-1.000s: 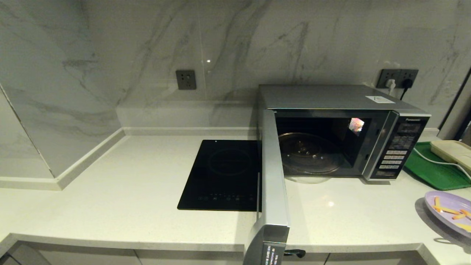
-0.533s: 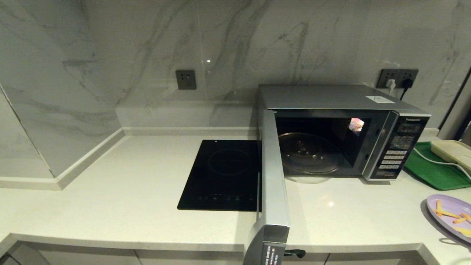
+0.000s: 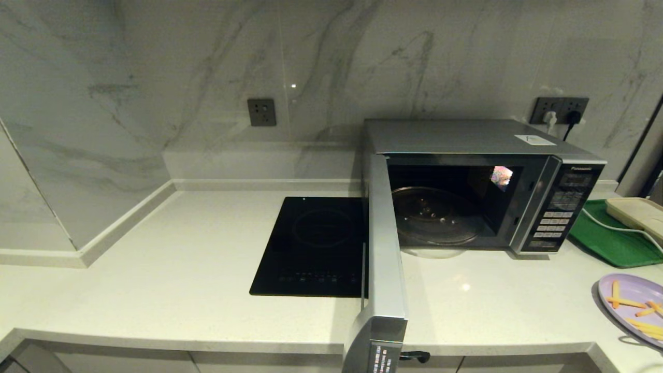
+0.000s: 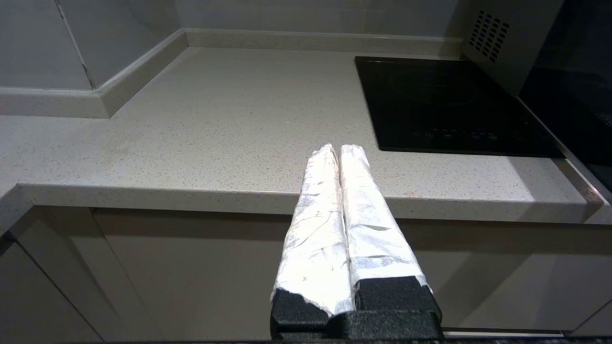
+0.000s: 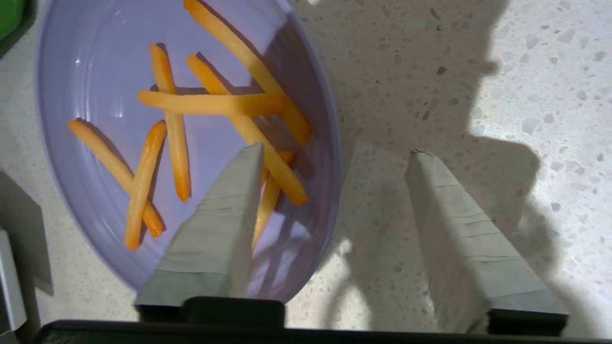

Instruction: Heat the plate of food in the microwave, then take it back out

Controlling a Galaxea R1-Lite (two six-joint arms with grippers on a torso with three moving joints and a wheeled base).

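The plate of food [image 3: 621,291], pale lilac with orange-yellow fries [image 5: 210,102], lies on the counter at the far right, in front of the green tray. The microwave [image 3: 466,137] stands with its door [image 3: 386,248] swung wide open and its glass turntable [image 3: 435,215] bare. My right gripper [image 5: 335,149] is open above the plate's [image 5: 95,71] rim, one finger over the fries and the other over bare counter; it is out of the head view. My left gripper [image 4: 339,147] is shut and empty, parked well up at the counter's front edge.
A black induction cooktop [image 3: 316,246] lies flush in the counter left of the open door. A green tray [image 3: 606,238] holding a cream box [image 3: 634,212] sits right of the microwave. Marble walls close off the back and left.
The plate has sunk lower and levelled out at the right edge of the head view, with hardly any sideways shift. The microwave and its door have not moved.
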